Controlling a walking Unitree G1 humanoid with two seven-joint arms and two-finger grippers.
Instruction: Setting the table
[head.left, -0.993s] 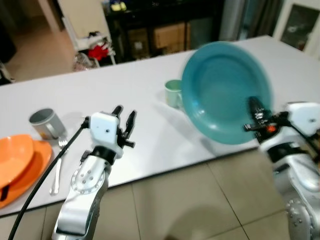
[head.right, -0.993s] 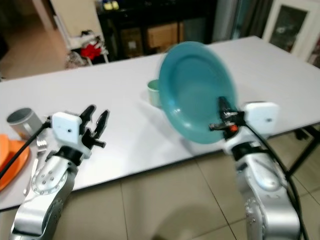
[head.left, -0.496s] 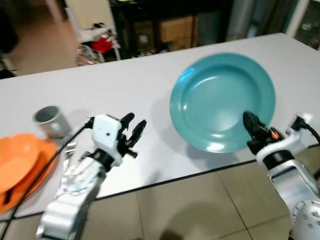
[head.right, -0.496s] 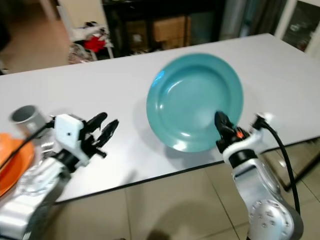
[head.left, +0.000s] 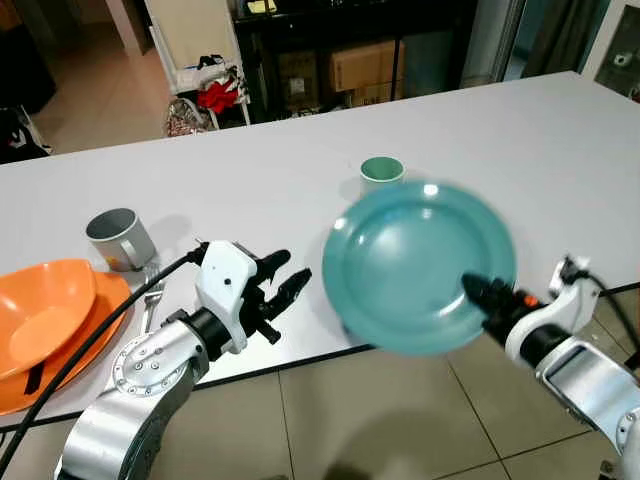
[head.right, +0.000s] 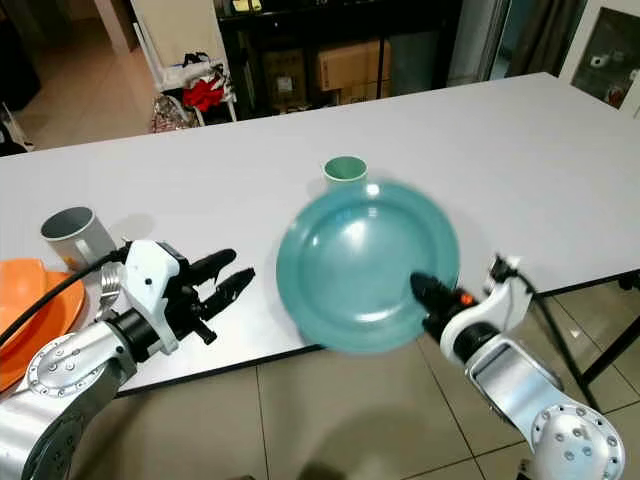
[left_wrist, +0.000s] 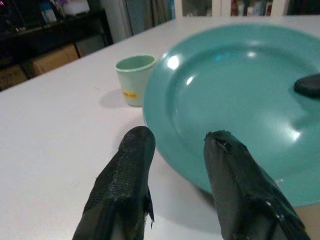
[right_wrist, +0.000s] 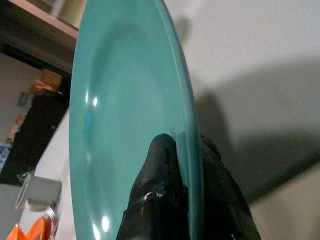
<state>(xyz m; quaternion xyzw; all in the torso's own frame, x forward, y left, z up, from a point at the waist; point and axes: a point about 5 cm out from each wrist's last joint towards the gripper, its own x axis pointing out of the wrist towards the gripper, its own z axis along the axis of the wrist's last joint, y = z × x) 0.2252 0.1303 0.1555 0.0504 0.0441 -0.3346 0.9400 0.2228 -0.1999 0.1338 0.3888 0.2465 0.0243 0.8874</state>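
Note:
A teal plate (head.left: 415, 262) hovers low over the near edge of the white table (head.left: 280, 170), tilted toward me. My right gripper (head.left: 478, 291) is shut on its near rim (right_wrist: 189, 150), one finger (right_wrist: 157, 165) on the plate's upper face. My left gripper (head.left: 288, 284) stands open just left of the plate, its two fingers (left_wrist: 127, 165) pointing at the rim and not touching it. A small mint-green cup (head.left: 381, 175) stands just behind the plate. At the far left lie an orange bowl (head.left: 40, 312) on an orange plate (head.left: 62, 360), a fork (head.left: 152, 290) and a grey mug (head.left: 118, 238).
Tiled floor (head.left: 380, 420) lies in front of the table's near edge. Behind the table stand a dark shelf unit (head.left: 340, 50) with cardboard boxes and a white rack (head.left: 205, 80) with red things. The table's right half is bare.
The plate has come down and toward the table's near edge, uncovering the green cup. My left gripper now points at its rim. The camera has shifted.

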